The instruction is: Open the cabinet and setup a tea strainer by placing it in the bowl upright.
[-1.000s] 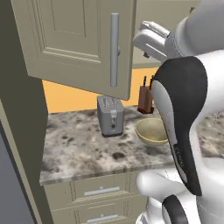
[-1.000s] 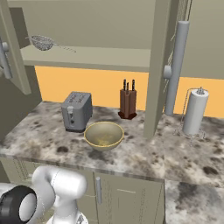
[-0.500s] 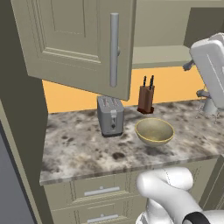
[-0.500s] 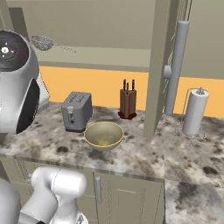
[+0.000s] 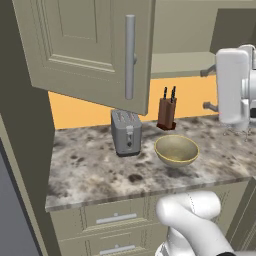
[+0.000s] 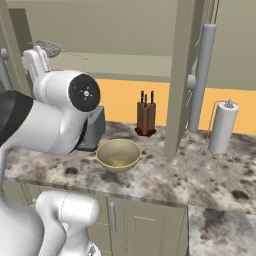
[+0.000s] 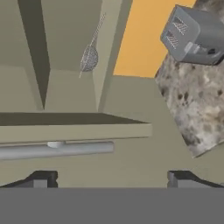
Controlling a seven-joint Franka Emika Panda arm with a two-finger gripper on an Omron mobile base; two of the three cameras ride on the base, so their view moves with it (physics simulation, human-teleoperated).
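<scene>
A: Where is the arm?

B: In the right base view it rises at the lower left, bends at a big white elbow with a dark round cap, and reaches up toward the cabinet (image 6: pixel 125 37) shelf. In the left base view its white upper part stands at the right edge, level with the shelf.

A: And the hand?

B: The hand view is rolled, so the surface (image 7: pixel 197 105) and toaster (image 7: pixel 194 35) sit at the upper right. The fingers (image 7: pixel 41 179) show as two dark tips well apart at the bottom corners, nothing between them. A grey door handle (image 7: pixel 57 149) lies just above them.

A: The strainer?

B: On the cabinet shelf. In the right base view the strainer (image 6: pixel 50 47) sits at the upper left, just above the arm's wrist, its thin handle running right. In the hand view it lies well ahead of the fingers, apart from them.

A: The doors?

B: Both open. The left door (image 5: pixel 90 50) swings out over the toaster in the left base view; the right door stands edge-on beside the towel roll (image 6: pixel 222 127).

A: The bowl?

B: The bowl (image 5: pixel 176 150) sits on the surface right of the toaster, in front of the knife block (image 5: pixel 166 111).
</scene>
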